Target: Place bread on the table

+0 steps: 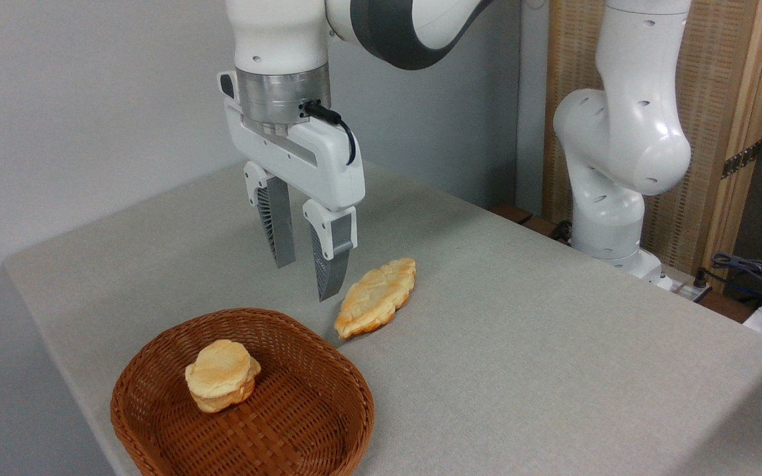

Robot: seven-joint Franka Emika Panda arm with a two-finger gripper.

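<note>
At lower left the bread [222,375] sits inside a brown wicker basket [315,423] on the grey desk [553,344]; just beyond, mid-frame, lies a leaf-shaped pastry [376,297], and above it hang the gripper [305,281] jaws, spread and empty

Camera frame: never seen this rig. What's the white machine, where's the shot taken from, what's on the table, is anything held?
The white machine is a robot arm, a Franka Panda, whose base stands at the far right edge of the table. At its tip hangs a two-finger gripper, pointing down, fingers apart and holding nothing.

There is only one picture, from a fixed camera looking down across the table from one corner.

On the grey cloth sit a brown wicker basket with a small round bread inside it, and a longer leaf-shaped pastry lying on the cloth just beyond the basket. The gripper hangs in the air above the basket's far rim, beside the pastry.
</note>
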